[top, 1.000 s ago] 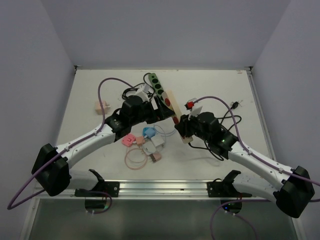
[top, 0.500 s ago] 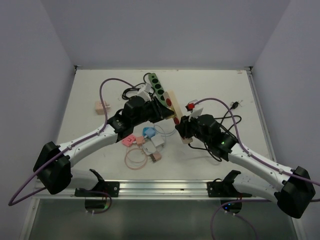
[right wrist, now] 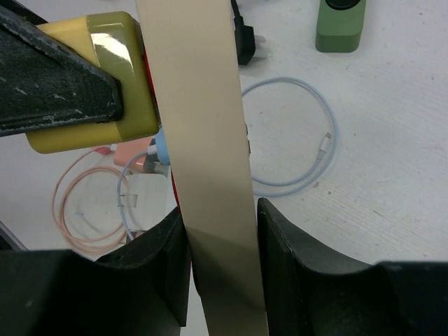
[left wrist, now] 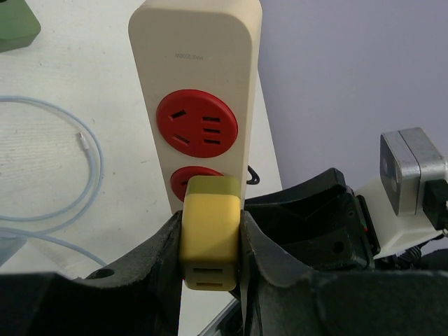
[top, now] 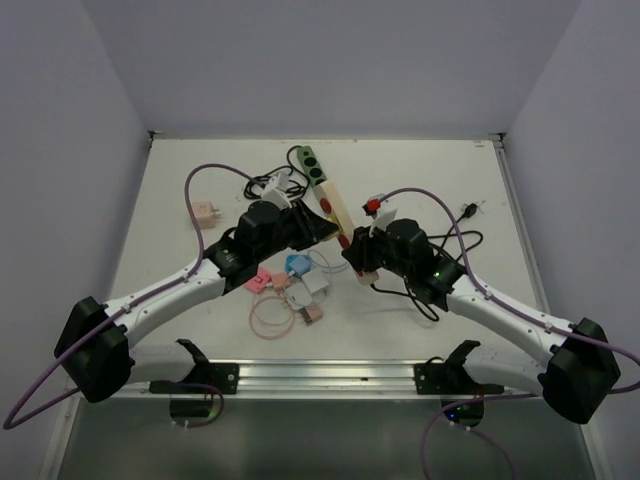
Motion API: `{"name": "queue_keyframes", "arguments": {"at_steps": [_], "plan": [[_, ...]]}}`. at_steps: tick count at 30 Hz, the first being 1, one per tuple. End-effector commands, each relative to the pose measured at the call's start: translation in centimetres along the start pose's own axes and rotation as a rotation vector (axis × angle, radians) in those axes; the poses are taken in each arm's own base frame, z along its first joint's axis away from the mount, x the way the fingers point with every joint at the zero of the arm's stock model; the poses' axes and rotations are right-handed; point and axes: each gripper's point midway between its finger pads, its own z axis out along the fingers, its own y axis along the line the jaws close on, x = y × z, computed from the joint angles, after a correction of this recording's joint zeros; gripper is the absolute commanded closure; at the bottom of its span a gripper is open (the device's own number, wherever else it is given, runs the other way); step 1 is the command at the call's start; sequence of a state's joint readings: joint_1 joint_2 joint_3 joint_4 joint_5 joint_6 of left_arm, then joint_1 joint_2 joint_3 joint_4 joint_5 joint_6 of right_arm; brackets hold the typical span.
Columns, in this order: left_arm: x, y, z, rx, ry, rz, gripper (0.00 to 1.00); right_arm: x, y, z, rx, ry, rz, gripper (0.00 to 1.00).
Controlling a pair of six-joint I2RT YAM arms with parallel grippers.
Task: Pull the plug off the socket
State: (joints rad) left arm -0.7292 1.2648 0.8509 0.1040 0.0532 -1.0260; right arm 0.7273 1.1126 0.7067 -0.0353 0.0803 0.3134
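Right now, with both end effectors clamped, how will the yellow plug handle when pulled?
Yellow plug: boxy and rigid, probably won't deform in the left end effector. Its glossy faces might slip. The cream power strip looks stiff; held by the right end effector, it should resist rather than flex.

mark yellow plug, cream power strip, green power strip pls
yellow plug (left wrist: 210,238), left wrist view, middle of its body.
cream power strip (left wrist: 198,63), left wrist view, bare face near its rounded end.
green power strip (right wrist: 341,29), right wrist view, its near end.
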Motion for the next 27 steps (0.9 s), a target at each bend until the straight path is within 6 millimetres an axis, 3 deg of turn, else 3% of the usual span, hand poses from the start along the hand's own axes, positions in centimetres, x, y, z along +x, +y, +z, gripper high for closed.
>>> {"name": "queue_keyframes", "arguments": {"at_steps": [1, 8, 15, 23, 27], "plan": [[-0.9, -0.6, -3.5, 0.012, -0.035, 0.069, 1.0, -0.7, -12.5, -1.6, 0.536, -0.037, 0.091, 1.0], [0.1, 1.0, -6.5, -0.047, 0.001, 0.091, 1.0, -0.5, -13.9, -1.1, 0.596, -0.019, 0.095, 1.0], [1.0, 2.1, -8.0, -0.084, 0.024, 0.048, 1.0, -0.6, -14.3, -0.2, 0.617, -0.012, 0.089, 1.0], [-2.5, 1.6, -10.0, -0.085, -0.049, -0.005, 1.0, -1.0, -15.1, -1.0, 0.663, -0.034, 0.068, 1.0], [-3.2, 1.1, -9.3, -0.039, -0.064, -0.04, 1.0, -1.2, -14.8, -0.9, 0.653, -0.048, 0.09, 1.0]]}}
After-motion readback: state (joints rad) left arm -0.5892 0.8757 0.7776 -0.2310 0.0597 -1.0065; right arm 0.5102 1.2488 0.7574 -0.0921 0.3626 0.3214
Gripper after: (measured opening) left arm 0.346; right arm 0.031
